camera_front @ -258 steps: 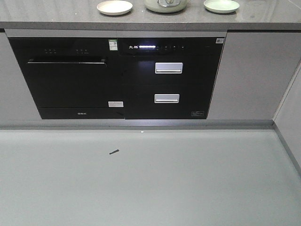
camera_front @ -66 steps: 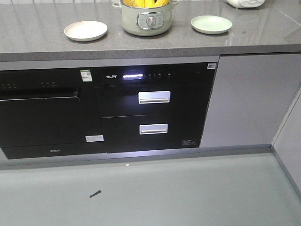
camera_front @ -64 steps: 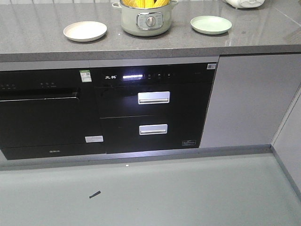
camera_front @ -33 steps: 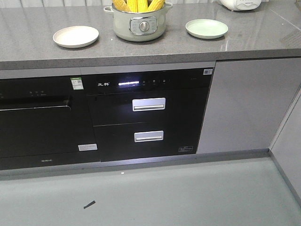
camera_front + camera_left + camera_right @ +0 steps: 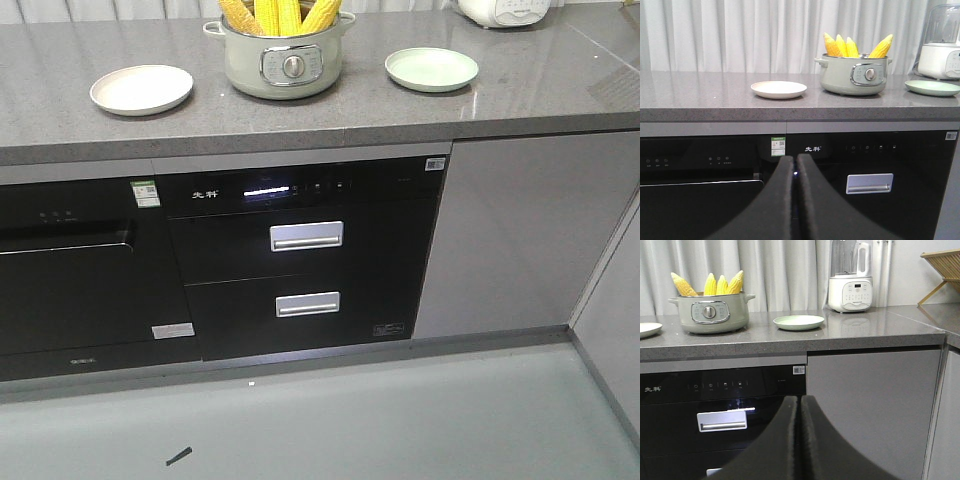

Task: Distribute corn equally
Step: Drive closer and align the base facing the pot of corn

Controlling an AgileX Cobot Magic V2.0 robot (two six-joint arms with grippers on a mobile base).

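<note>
Reaching the corn [image 5: 281, 14] at twelve o'clock needs the closed, empty left gripper [image 5: 794, 161] and right gripper [image 5: 799, 400] raised and spread.

Speckled stone counter [image 5: 560, 90]; glossy black drawer fronts [image 5: 220, 245].

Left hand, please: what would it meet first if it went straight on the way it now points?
The left hand would probably meet the black appliance front below the countertop; depth is unclear.
</note>
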